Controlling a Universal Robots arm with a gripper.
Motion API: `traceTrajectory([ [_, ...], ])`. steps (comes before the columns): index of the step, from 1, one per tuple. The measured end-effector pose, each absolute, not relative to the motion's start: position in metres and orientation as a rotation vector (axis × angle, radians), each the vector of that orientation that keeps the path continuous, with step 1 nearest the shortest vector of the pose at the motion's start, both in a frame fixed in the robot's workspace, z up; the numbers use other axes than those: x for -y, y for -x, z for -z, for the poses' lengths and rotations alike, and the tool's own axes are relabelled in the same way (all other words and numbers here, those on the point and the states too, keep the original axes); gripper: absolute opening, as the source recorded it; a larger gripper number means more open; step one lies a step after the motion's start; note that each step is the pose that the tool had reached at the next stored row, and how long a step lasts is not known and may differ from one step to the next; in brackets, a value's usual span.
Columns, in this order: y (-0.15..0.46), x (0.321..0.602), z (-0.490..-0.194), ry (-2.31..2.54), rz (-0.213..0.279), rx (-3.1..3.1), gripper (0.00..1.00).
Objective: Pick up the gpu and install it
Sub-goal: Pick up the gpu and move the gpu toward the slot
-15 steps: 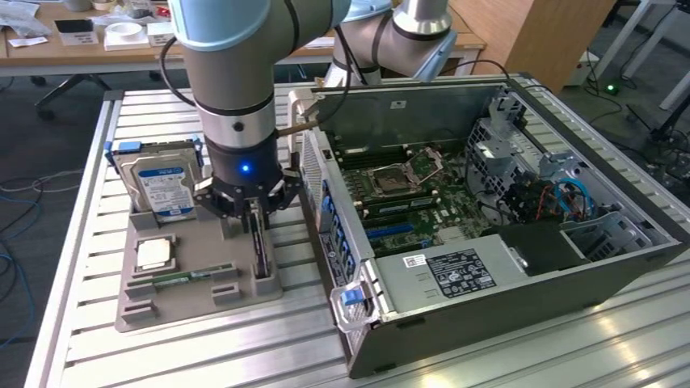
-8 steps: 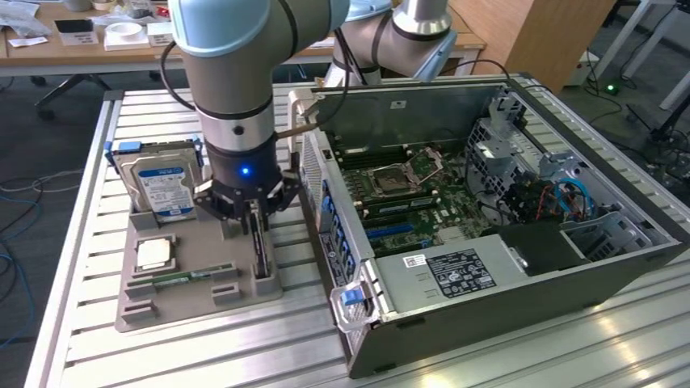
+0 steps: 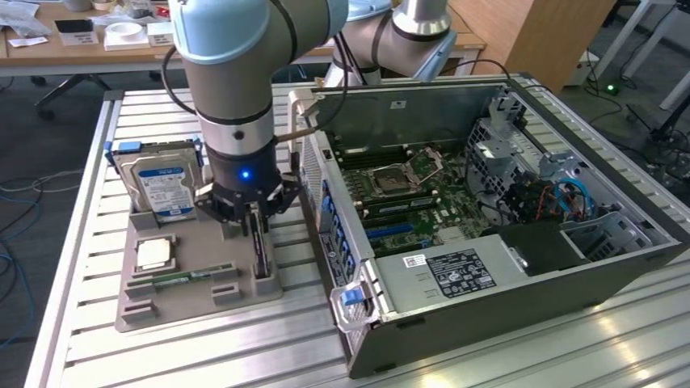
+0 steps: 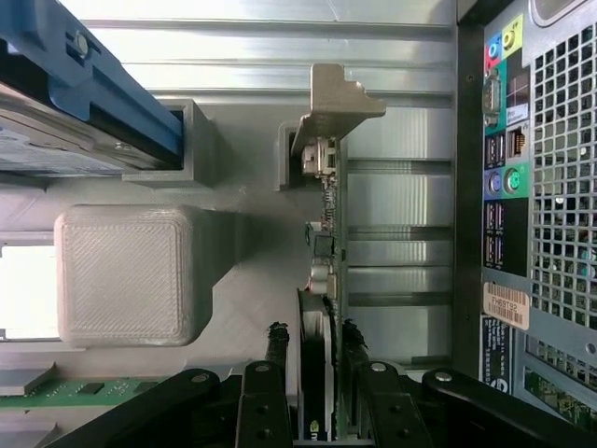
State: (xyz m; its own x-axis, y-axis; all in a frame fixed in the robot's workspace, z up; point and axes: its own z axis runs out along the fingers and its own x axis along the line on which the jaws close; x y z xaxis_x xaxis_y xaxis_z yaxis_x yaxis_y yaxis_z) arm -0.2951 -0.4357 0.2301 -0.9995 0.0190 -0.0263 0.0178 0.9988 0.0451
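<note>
Fingers (image 4: 278,364) stand parted astride the gpu (image 4: 322,299), not clamped. We see it on edge in the grey holder (image 3: 173,311) on the worktop (image 3: 216,356), at nine o'clock of the case (image 3: 453,323), long axis twelve-to-six, bracket (image 4: 331,103) toward twelve.

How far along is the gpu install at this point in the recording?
Done: nothing of the install yet. The gpu stands on edge in the grey holder, outside the computer case. In hand: the gripper is down over the card, jaws open, one finger on each side. Left: both the pickup and the seating of the card on the motherboard.
</note>
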Motion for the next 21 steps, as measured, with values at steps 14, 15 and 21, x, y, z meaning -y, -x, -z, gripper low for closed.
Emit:
traceTrajectory([
  [14,0.2944,0.4356,-0.2256,-0.029,-0.070,-3.114,0.36],
  [15,0.2944,0.4356,-0.2256,-0.029,-0.070,-3.114,0.36],
  [21,0.2943,0.4357,-0.2257,-0.029,-0.070,-3.114,0.36],
])
